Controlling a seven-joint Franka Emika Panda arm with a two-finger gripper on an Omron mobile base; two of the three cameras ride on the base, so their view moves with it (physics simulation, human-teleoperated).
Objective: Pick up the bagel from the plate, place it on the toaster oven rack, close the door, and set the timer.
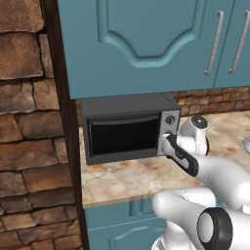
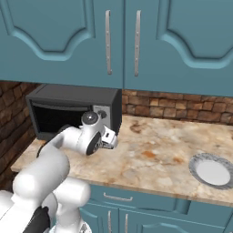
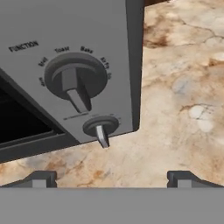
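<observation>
Hovering with its jaws spread wide and nothing between them, the claw (image 3: 112, 177) sits just in front of the toaster oven's silver control strip (image 3: 74, 57), close to the timer (image 3: 101, 127), the lowest knob. The door (image 1: 124, 134) stands shut against the black oven. The plate (image 2: 210, 170) lies bare on the marbled desk (image 2: 154, 150), well apart to the right
</observation>
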